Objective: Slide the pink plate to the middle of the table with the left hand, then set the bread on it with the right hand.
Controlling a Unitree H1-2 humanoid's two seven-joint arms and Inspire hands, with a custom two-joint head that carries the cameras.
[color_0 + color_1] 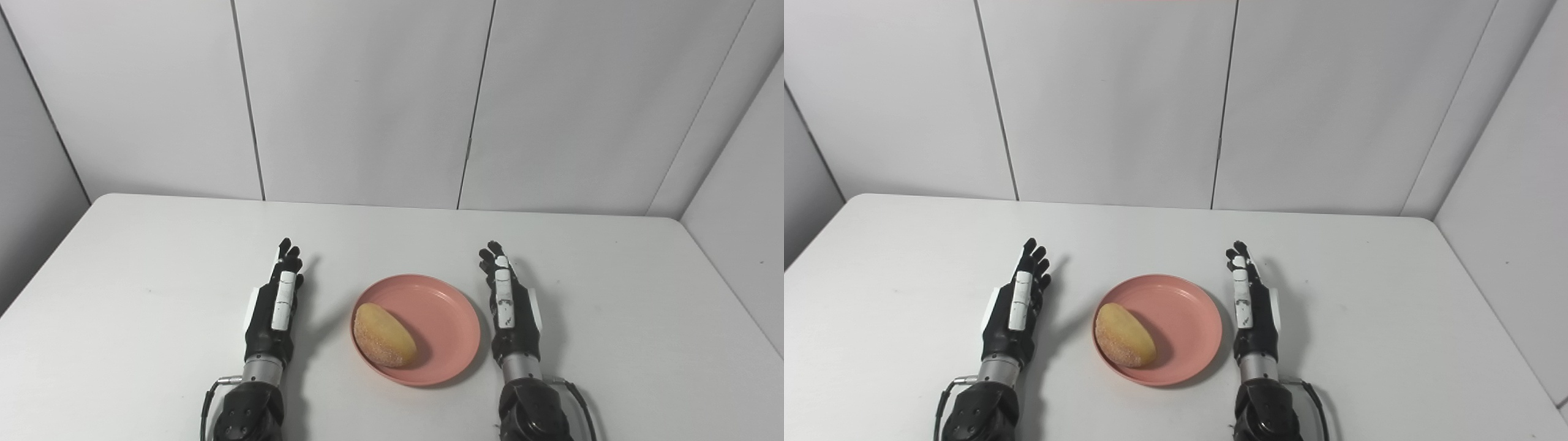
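Round pink plastic plate [450, 318] is sitting mid-table on the white rectangular table [153, 257], nearer the front edge than the back. Oval golden sugar-dusted bread roll [384, 335] is lying on the plate's left half, reaching toward its left rim. Left hand [277, 306] is resting open and empty, fingers extended, apart from the plate's left edge. Right hand [508, 303] is resting likewise, empty, just beside the right rim. Wide bare tabletop is lying outboard of both hands.
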